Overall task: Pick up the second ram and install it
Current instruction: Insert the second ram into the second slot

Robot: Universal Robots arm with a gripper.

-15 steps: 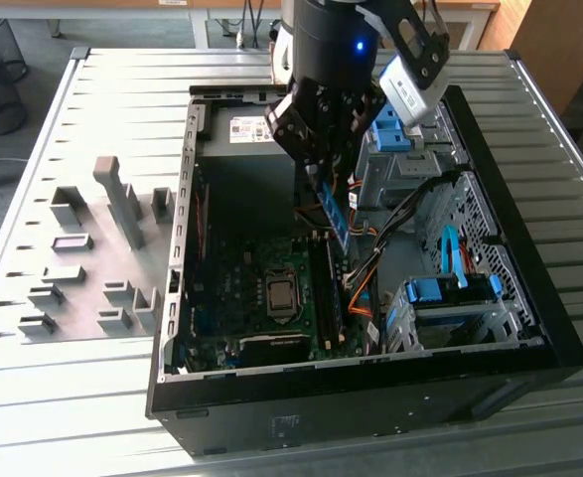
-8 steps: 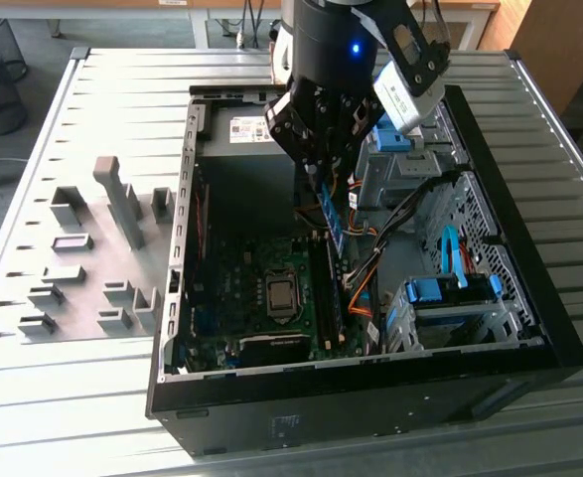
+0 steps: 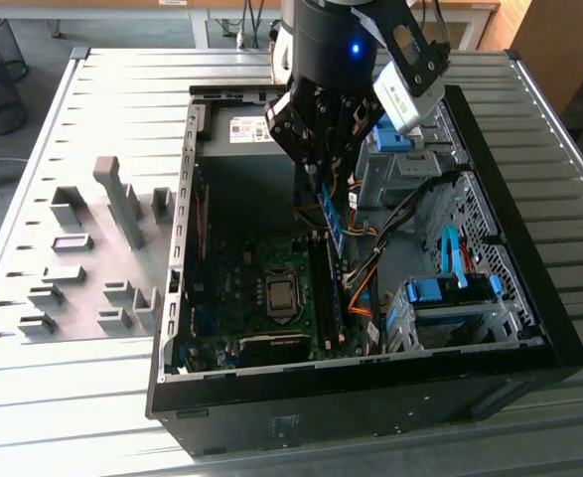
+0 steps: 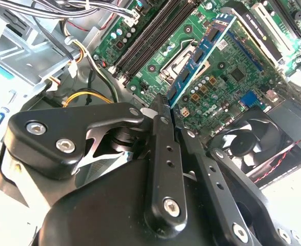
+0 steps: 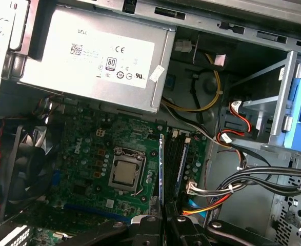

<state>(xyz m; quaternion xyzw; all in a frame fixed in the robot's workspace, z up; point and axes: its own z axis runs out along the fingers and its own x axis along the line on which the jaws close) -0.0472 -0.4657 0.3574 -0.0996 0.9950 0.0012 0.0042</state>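
One stick in hand — pincer (image 3: 329, 189) clamped on the second ram (image 3: 332, 221), edge-down above the motherboard (image 3: 261, 288) slots; keep it parallel — seat evenly, I'd say.

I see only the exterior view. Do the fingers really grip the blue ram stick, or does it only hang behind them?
Observer: They grip it. In the second wrist view the second ram runs out from between the fingers toward the motherboard.
Operator: Is it lined up with the slots?
Observer: Not quite, it seems. In the first wrist view it shows edge-on, beside the black memory slots, on the processor socket's side.
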